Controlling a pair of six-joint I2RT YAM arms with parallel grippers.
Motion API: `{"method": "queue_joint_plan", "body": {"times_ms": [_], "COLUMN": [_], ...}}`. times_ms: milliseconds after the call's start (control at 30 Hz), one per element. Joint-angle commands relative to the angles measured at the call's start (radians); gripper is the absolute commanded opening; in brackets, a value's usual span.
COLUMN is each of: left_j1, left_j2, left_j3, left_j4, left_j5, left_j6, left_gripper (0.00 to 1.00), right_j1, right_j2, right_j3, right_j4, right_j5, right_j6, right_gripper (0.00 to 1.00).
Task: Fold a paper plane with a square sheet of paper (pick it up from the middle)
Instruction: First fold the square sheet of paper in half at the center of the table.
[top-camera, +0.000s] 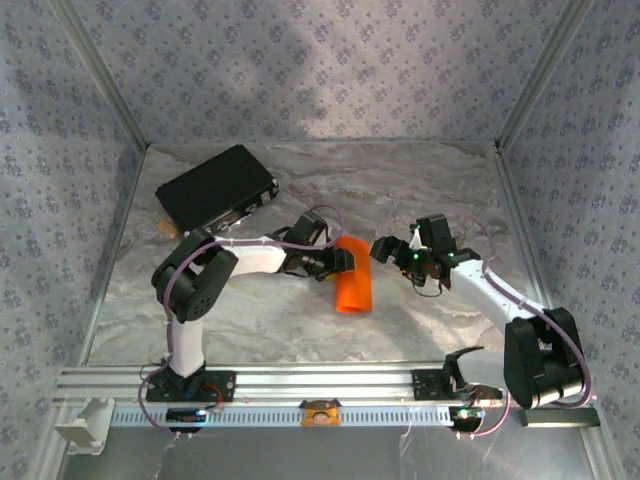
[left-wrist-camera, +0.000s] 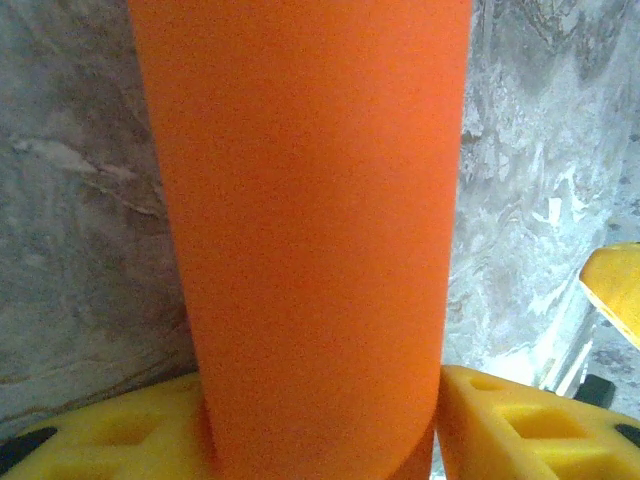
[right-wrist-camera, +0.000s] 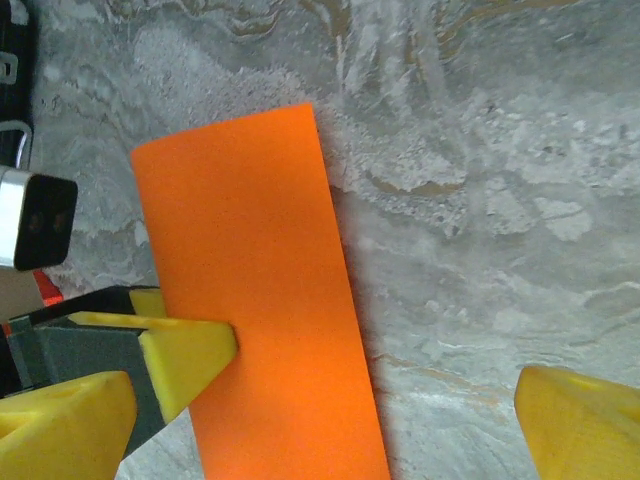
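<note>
Left gripper (top-camera: 338, 262): yellow fingers (left-wrist-camera: 520, 420) are set apart, one on each side of the orange sheet; whether it is pinched cannot be told.
Sheet of paper (right-wrist-camera: 260, 300): folded to a long rectangle, running out from between those fingers, one fingertip laid on its long edge.
Right gripper (top-camera: 392, 255): jaws spread wide, nothing held, just beyond the sheet's opposite edge.
Table (top-camera: 420, 190): marbled grey, beneath both grippers.
Black case (top-camera: 215, 188): well behind the left gripper.

Lilac floral-patterned walls (top-camera: 320, 70), grey marbled tabletop (top-camera: 430, 190) (tan veins), aluminium rail (top-camera: 330, 380) along near edge, soft light on back wall
</note>
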Motion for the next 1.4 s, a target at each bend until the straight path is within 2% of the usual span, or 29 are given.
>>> {"method": "queue_joint_plan", "body": {"times_ms": [0, 267, 567, 767, 967, 1200, 1367], "left_j1": [0.005, 0.003, 0.004, 0.009, 0.014, 0.009, -0.002], "left_j2": [-0.019, -0.072, -0.03, 0.005, 0.034, 0.073, 0.105], "left_j3": [0.027, 0.059, 0.088, 0.133, 0.156, 0.183, 0.229], "left_j4": [-0.1, -0.225, -0.284, -0.367, -0.39, -0.432, -0.518], "left_j5": [-0.075, -0.167, -0.157, -0.153, -0.144, -0.147, -0.186], "left_j6": [0.051, 0.118, 0.171, 0.238, 0.247, 0.277, 0.335], "left_gripper": [0.58, 0.6, 0.52, 0.52, 0.52, 0.54, 0.54], "right_j1": [0.013, 0.017, 0.017, 0.018, 0.017, 0.017, 0.017], "right_j2": [0.013, 0.014, 0.022, 0.031, 0.039, 0.049, 0.057], "right_j3": [0.034, 0.032, 0.026, 0.019, 0.02, 0.013, 0.011], "right_j4": [-0.015, -0.014, 0.005, 0.017, 0.019, 0.033, 0.033], "right_j5": [-0.024, -0.015, -0.034, -0.041, -0.046, -0.066, -0.066], "right_j6": [-0.029, -0.032, -0.031, -0.026, -0.028, -0.029, -0.028], "right_gripper": [0.99, 0.99, 0.97, 0.94, 0.94, 0.83, 0.82]}}
